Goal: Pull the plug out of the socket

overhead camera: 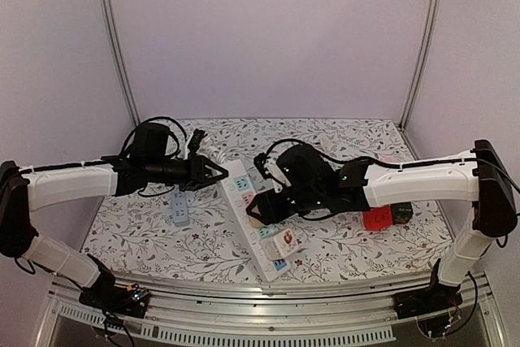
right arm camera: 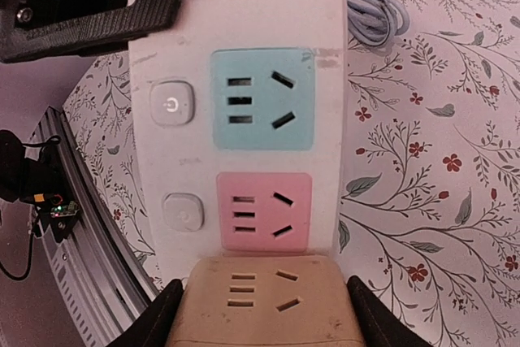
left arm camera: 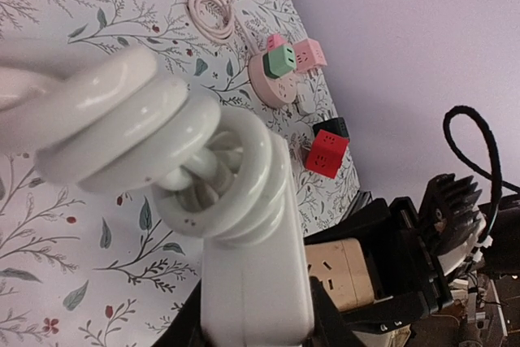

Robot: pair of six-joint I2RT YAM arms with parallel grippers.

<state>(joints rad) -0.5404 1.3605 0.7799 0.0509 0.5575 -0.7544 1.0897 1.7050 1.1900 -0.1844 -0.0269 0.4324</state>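
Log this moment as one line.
step: unplug | left gripper: clamps power strip end | right gripper: jaws shut on beige plug adapter | seating: cannot tell | pink socket, blue socket: empty

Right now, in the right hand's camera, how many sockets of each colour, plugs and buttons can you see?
Blue socket: 1
Pink socket: 1
Beige plug: 1
White buttons: 2
Total: 5
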